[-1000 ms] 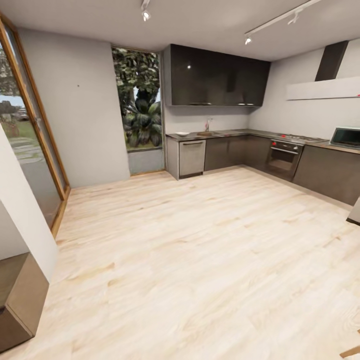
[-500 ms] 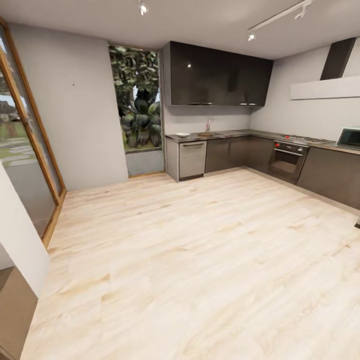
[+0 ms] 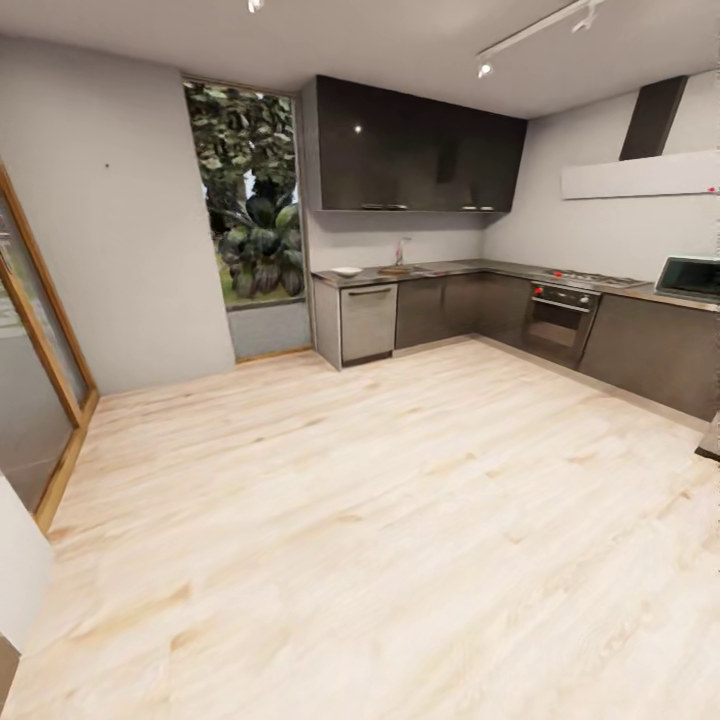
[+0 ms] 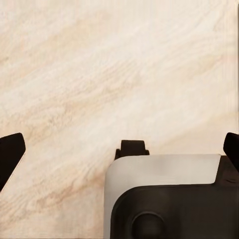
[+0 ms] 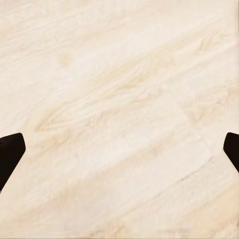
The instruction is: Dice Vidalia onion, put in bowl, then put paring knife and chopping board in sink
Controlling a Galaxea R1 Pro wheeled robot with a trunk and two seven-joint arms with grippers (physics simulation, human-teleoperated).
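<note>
Kitchen ahead of us | window (image 3: 250, 200) at far left | bowl (image 3: 347, 271) on countertop (image 3: 460, 267), faucet of sink (image 3: 398, 252) just right of it | oven (image 3: 560, 318) further right | our left gripper (image 4: 119, 149) fingers wide, empty over wood floor (image 3: 360, 520) | our right gripper (image 5: 119, 149) fingers wide, empty.

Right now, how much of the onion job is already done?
Nothing looks done yet. The robot stands far across the wooden floor from the countertop, where the bowl and faucet show small. Both claws, left and right, are open over the floor. Every step remains.
</note>
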